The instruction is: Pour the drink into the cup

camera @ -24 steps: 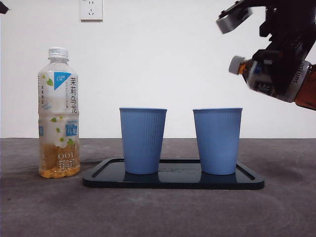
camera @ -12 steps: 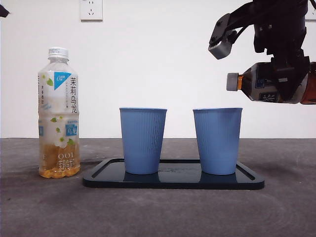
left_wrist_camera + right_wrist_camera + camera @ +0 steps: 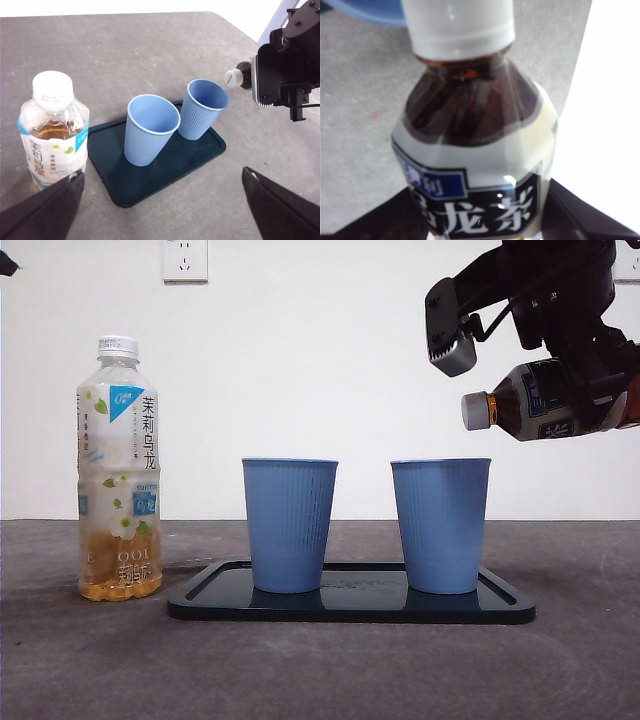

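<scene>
— Front view: what's changing for you?
— Your right gripper [image 3: 590, 380], jaws clamped on the dark tea bottle [image 3: 545, 402], is tipping its capped neck slightly downward, above the right cup's [image 3: 440, 525] outer rim.
— Room?
— Open table is lying beyond the tray's [image 3: 350, 607] edge.

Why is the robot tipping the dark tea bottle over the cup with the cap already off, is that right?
Not quite. The dark tea bottle is tipped above the right blue cup, held by the right gripper, but its cap is on, not off. The right wrist view shows the white cap sitting on the neck, and the front view shows it too.
</scene>
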Controlling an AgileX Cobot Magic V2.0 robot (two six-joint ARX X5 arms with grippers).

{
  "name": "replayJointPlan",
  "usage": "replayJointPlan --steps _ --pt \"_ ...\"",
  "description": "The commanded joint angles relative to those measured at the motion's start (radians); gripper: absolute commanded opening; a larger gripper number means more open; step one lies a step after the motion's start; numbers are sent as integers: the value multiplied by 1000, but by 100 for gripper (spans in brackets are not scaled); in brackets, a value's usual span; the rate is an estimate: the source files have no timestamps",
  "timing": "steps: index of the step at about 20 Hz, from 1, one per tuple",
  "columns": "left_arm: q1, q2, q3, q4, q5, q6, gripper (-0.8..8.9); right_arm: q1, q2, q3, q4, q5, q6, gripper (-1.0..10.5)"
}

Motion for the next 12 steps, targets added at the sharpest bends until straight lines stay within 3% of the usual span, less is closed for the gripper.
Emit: replayJointPlan --steps 1,10,12 --pt "-6 4 18 5 4 9 498 26 9 37 12 67 -58 199" --pt "-11 5 18 -1 4 9 498 32 9 37 11 79 -67 199" --pt "-11 5 18 -2 4 9 498 33 9 37 12 78 -26 199"
